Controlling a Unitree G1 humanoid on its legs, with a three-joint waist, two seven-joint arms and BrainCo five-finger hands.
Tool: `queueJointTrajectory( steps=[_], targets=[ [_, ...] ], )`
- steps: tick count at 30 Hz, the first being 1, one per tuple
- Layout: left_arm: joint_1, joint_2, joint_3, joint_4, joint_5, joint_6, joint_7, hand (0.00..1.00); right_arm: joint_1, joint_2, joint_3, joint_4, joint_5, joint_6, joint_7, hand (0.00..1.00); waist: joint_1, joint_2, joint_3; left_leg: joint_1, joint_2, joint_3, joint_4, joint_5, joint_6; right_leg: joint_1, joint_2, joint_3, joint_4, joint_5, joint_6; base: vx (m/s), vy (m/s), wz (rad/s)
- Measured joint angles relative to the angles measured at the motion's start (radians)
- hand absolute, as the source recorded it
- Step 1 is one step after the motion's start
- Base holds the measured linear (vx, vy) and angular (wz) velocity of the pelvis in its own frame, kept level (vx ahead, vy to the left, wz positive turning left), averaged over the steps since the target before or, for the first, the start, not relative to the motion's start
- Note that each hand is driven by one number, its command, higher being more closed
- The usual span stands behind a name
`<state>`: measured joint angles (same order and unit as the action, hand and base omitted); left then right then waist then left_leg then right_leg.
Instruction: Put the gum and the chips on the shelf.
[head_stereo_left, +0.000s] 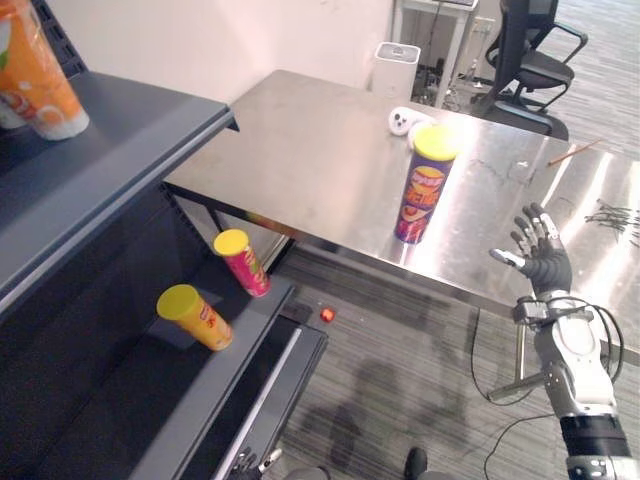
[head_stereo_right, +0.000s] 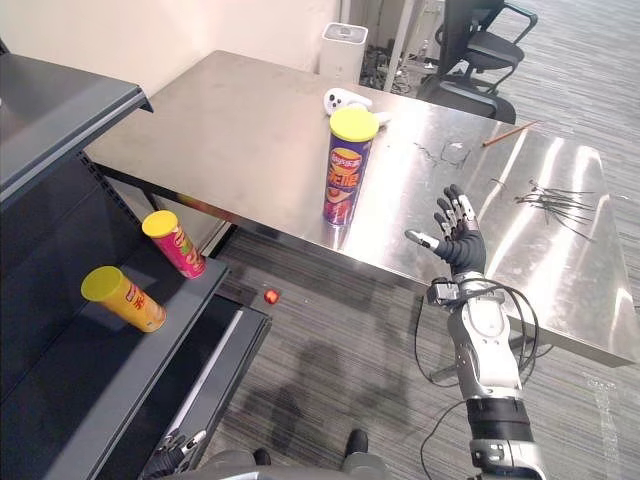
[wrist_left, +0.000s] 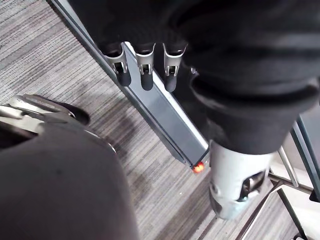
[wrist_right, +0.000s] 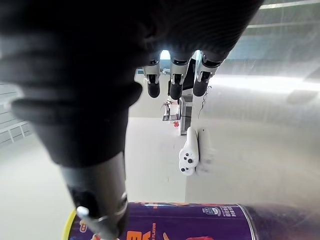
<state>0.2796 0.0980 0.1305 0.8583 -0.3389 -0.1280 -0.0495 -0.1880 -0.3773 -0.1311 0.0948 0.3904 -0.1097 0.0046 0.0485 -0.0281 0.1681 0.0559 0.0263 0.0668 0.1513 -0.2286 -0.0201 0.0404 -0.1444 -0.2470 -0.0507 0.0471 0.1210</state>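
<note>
Step in hand, likely: reaching for the chips can (head_stereo_right: 345, 170), a tall purple tube with a yellow lid, upright on the table (head_stereo_right: 230, 130) close to its near edge. Right robot hand (head_stereo_right: 458, 240) open, fingers spread, near the can's right side, not touching. Next, probably: moving left and wrapping round the tube's middle. Left robot hand (wrist_left: 145, 75) relaxed, low by the shelf (head_stereo_left: 120, 400).

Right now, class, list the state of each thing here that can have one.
Purple can: upright on table, lid on.
Pink can: on lower shelf, lid on.
Yellow can: on lower shelf, lid on.
Right hand: open, empty.
Left hand: open, empty.
</note>
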Motion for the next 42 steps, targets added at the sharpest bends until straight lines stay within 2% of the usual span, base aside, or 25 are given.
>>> queueJointTrajectory(
  steps=[6,10,20,24,28,32,42],
  targets=[
    [0.000,0.016,-0.009,-0.009,0.007,0.000,0.000,0.00,-0.060,-0.007,0.061,0.029,-0.002,0.016,-0.004,0.00,0.013,-0.013,0.027,-0.001,-0.004,-0.029,0.010,0.000,0.000,0.017,-0.004,-0.023,0.000,0.000,0.000,0.00,-0.006,0.14],
    [0.000,0.016,-0.016,-0.028,0.007,-0.001,-0.001,0.00,-0.111,-0.008,0.062,0.054,-0.023,0.016,-0.014,0.00,0.036,-0.012,0.042,-0.005,-0.007,-0.033,0.014,0.001,0.002,0.018,-0.007,-0.026,0.000,0.000,0.000,-0.02,-0.006,0.04],
    [0.010,0.016,-0.019,-0.031,0.007,-0.005,0.000,0.00,-0.236,-0.038,0.099,0.117,-0.038,0.018,-0.047,0.00,0.049,-0.015,0.070,-0.020,-0.012,-0.058,0.033,0.003,0.005,0.019,-0.014,-0.046,0.012,0.000,0.000,-0.02,-0.010,0.07],
    [0.011,0.016,-0.018,-0.036,0.007,-0.017,0.000,0.00,-0.258,-0.047,0.099,0.119,-0.038,0.018,-0.050,0.00,0.065,-0.021,0.082,-0.020,-0.014,-0.062,0.033,0.007,0.006,0.019,-0.016,-0.048,0.016,0.000,0.000,-0.03,-0.011,0.03],
    [0.016,0.021,-0.018,-0.040,0.007,-0.024,0.000,0.00,-0.292,-0.061,0.099,0.152,-0.038,0.022,-0.050,0.00,0.066,-0.031,0.093,-0.026,-0.017,-0.079,0.029,0.017,0.005,0.018,-0.018,-0.062,0.018,0.000,0.000,-0.03,-0.021,0.12],
    [0.027,0.021,-0.018,-0.040,0.007,-0.024,0.000,0.00,-0.317,-0.072,0.099,0.175,-0.038,0.038,-0.051,0.00,0.068,-0.033,0.093,-0.033,-0.017,-0.087,0.029,0.021,0.005,0.017,-0.018,-0.070,0.018,0.000,0.000,-0.02,-0.015,0.06],
    [0.031,0.022,-0.020,-0.041,0.007,-0.030,-0.001,0.00,-0.351,-0.108,0.100,0.213,-0.037,0.041,-0.051,0.00,0.081,-0.037,0.104,-0.035,-0.018,-0.093,0.031,0.023,0.004,0.018,-0.019,-0.074,0.019,0.000,0.000,0.00,-0.001,0.01]
  ],
)
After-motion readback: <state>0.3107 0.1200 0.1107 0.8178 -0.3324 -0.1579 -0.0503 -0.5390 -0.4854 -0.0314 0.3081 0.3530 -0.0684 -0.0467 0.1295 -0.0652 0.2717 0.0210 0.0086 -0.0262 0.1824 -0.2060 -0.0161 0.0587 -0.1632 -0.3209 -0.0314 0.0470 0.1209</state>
